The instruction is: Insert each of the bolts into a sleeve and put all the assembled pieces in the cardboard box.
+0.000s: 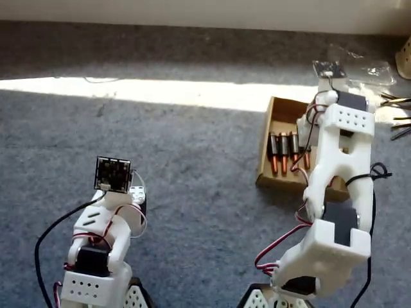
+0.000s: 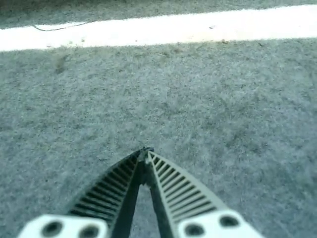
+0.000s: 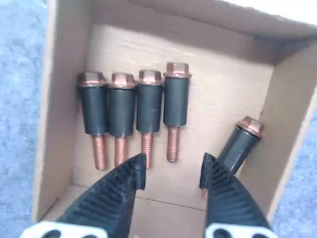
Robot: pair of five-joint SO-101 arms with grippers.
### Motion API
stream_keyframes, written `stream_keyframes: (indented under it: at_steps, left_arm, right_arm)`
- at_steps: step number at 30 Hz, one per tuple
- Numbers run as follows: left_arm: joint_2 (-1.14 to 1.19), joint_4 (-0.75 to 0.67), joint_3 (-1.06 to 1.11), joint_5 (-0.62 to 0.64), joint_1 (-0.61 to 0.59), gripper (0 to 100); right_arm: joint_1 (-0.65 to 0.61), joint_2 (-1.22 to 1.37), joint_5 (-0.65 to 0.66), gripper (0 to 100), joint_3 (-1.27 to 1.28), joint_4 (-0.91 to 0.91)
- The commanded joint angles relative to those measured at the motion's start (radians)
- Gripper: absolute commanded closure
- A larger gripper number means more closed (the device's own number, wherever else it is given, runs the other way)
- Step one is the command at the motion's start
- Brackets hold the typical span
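The cardboard box [image 3: 64,99] lies open under my right gripper [image 3: 173,167], which is open and holds nothing some way above the box floor. Inside the box lie several assembled pieces: a row of copper bolts in black sleeves [image 3: 136,109] side by side, and one more assembled piece [image 3: 240,141] leaning against the box wall beside one fingertip. From above, the right arm [image 1: 340,147] reaches over the box [image 1: 275,109] and the pieces [image 1: 282,154] show to its left. My left gripper [image 2: 145,151] is shut and empty over bare grey carpet, on the arm at the lower left [image 1: 106,224].
The grey carpet [image 1: 192,179] covers the work area, with a bright sunlit strip [image 1: 160,91] across the far side. A clear plastic bag [image 1: 356,64] and some loose cables [image 1: 398,122] lie beyond the box at the far right.
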Motion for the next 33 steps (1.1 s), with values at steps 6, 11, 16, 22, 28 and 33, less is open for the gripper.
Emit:
stream_keyframes:
  at_steps: [6,11,16,22,28,33]
  left_arm:
    - [-0.01,-0.014,-0.117,0.0,-0.122,99]
    - [-0.01,-0.014,-0.117,0.002,-0.119,99]
    - [-0.01,-0.012,-0.108,0.0,-0.068,99]
    - [-0.01,-0.006,-0.108,-0.005,-0.07,99]
    - [-0.01,-0.006,-0.108,-0.006,-0.07,99]
    - [-0.01,-0.006,-0.108,-0.006,-0.07,99]
  right_arm:
    - [-0.076,-0.248,0.002,84.2,-0.058,0.016]
    - [-0.128,-0.426,0.002,84.2,-0.058,0.016]
    - [-0.177,-0.611,0.002,84.2,-0.016,0.05]
    - [-0.191,-0.828,0.002,84.2,0.064,0.051]
    - [-0.191,-1.046,0.002,84.2,0.16,0.051]
    - [-0.191,-1.218,0.002,84.2,0.306,0.045]
